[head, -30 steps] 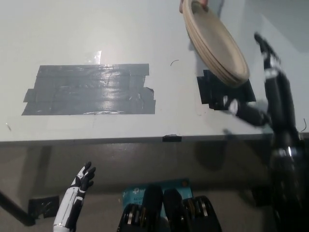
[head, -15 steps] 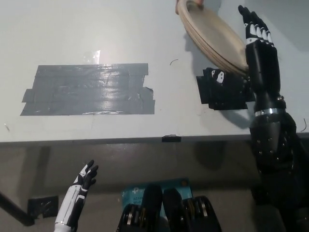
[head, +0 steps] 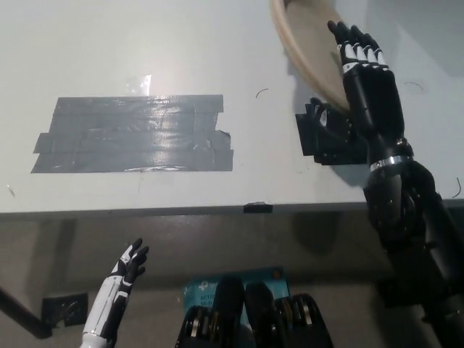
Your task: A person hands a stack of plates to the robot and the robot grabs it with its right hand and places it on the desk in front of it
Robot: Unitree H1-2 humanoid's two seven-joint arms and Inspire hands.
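A stack of beige plates [head: 304,51] hangs tilted above the desk's far right, its top cut off by the picture's edge. My black right hand [head: 361,76] reaches up from the lower right. Its fingers [head: 357,52] lie spread across the stack's lower right rim, and the thumb [head: 320,116] shows dark beneath the rim. The fingers are not closed on the plates. My white left hand [head: 125,270] rests below the desk's front edge at the lower left, open, holding nothing.
The grey desk [head: 181,43] carries a wide patch of grey tape [head: 134,134] at left centre and a black tape patch [head: 330,145] under my right hand. Its front edge [head: 217,210] crosses the picture. A blue item [head: 210,288] lies on the floor.
My right hand has swung down and leftward, from beside the plates onto their rim. The stack has shifted slightly up. The left hand has not moved.
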